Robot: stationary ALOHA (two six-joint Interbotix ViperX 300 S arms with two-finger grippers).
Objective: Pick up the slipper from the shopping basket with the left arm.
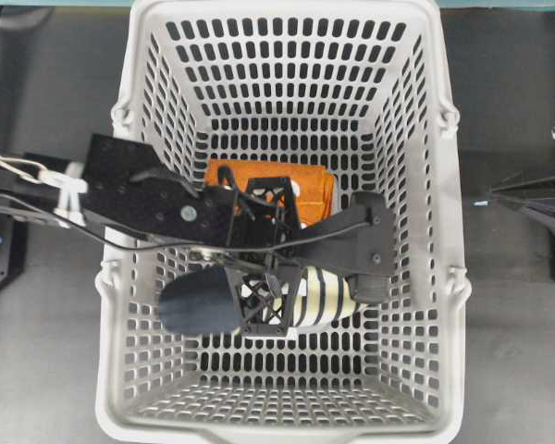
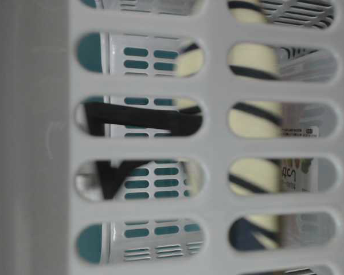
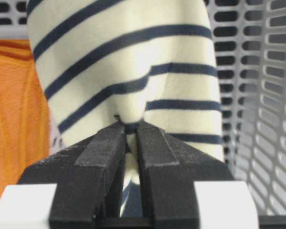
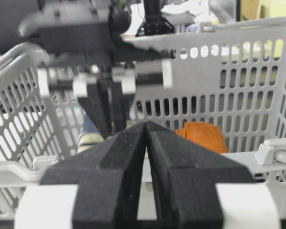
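left arm (image 1: 139, 199) reached into shopping basket (image 1: 425, 231) | its jaws pinched slipper (image 3: 133, 71) fabric | slipper was held above basket floor beside orange cloth (image 1: 314, 190) | right jaws clenched, empty

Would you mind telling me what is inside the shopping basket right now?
The basket holds a striped slipper, an orange cloth beside it, and the left gripper pinching the slipper's upper. The arm hides the slipper's middle.
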